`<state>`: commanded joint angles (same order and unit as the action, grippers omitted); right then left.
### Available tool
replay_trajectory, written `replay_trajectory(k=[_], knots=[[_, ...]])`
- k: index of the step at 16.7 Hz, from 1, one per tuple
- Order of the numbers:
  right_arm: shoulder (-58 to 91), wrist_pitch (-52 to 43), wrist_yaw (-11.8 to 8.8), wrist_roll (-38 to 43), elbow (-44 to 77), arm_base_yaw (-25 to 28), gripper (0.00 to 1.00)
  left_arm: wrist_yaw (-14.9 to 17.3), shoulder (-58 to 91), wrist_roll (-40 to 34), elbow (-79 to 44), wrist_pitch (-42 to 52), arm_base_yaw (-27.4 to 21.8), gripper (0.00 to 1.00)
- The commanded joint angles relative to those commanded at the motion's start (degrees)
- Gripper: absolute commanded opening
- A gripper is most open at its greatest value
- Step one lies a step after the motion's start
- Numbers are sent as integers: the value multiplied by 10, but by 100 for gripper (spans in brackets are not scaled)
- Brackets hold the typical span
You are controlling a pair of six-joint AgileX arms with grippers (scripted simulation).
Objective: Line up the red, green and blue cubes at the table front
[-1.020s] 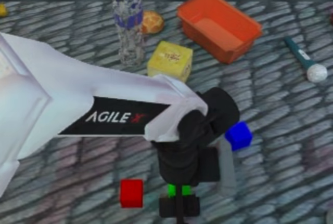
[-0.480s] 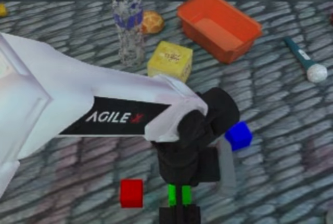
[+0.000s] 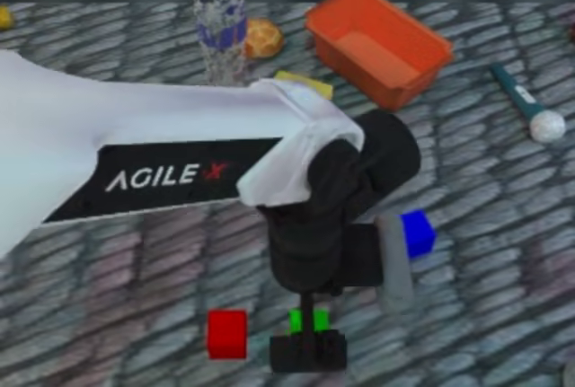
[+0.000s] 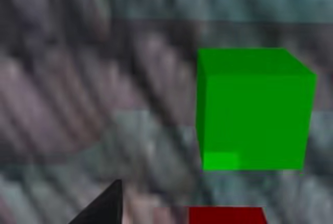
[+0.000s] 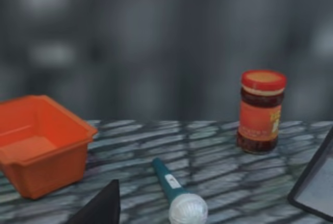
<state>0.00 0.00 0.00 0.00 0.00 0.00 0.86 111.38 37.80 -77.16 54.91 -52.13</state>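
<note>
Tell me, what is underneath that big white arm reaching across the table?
Under the left pincer sits the green cube. A corner of the yellow block peeks out behind the arm; the rest is covered.

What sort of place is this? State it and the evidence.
Probably a simulated tabletop test scene: a patterned table strewn with unrelated props, namely coloured cubes like the red cube, an orange bin, a microphone and a sauce jar.

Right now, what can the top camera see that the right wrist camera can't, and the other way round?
Only the top view shows the left gripper over the green cube, the red cube, the blue cube and a plastic bottle. Only the right wrist view shows a red-lidded jar. Both show the orange bin and the teal microphone on the table.
</note>
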Motion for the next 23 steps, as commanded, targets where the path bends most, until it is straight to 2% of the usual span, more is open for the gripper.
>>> replay_trajectory(k=[3,7,11,16,23], knots=[[0,0,0,0,0,0,100,0,-20,-2,-19,32,6,100],[0,0,0,0,0,0,100,0,-17,-2,-18,31,3,100],[59,-37,-2,7,59,21,100,-3,-72,-22,28,-4,36,100],[270,-151,-1,27,232,77,100,-9,-250,-83,180,-102,133,100],[724,-369,-1,64,528,178,100,-11,-625,-208,485,-270,315,100]])
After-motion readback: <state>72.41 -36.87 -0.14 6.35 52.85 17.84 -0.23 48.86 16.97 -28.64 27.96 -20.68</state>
